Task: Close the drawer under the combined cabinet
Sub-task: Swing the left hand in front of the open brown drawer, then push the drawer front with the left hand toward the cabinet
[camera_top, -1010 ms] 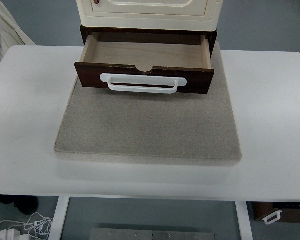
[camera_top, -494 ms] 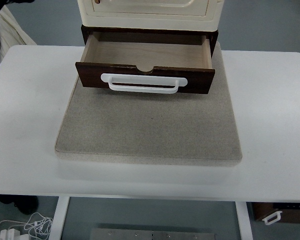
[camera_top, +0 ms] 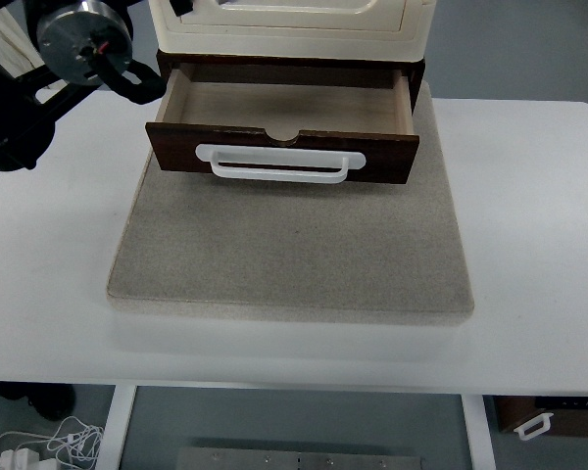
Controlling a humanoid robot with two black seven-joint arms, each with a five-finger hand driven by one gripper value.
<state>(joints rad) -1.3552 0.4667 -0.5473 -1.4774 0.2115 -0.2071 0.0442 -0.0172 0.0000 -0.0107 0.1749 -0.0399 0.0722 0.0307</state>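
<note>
The drawer (camera_top: 284, 108) stands pulled out from under the cream cabinet (camera_top: 289, 24), its light wooden inside empty. Its dark brown front panel (camera_top: 372, 162) carries a white bar handle (camera_top: 279, 164). My left arm (camera_top: 39, 93), black with a round metal joint (camera_top: 83, 41), reaches in from the upper left. Part of it sits just beside the drawer's left rear corner, by the cabinet's base; the hand's pose is unclear. The right arm is out of sight.
Cabinet and drawer sit at the far edge of a grey mat (camera_top: 289, 255) on a white table (camera_top: 539, 245). Under the table lie white cables (camera_top: 49, 443) at lower left and a dark box with a white handle (camera_top: 544, 419) at lower right.
My left arm has come into view from the upper left and now reaches next to the drawer's left side. The drawer itself has not moved.
</note>
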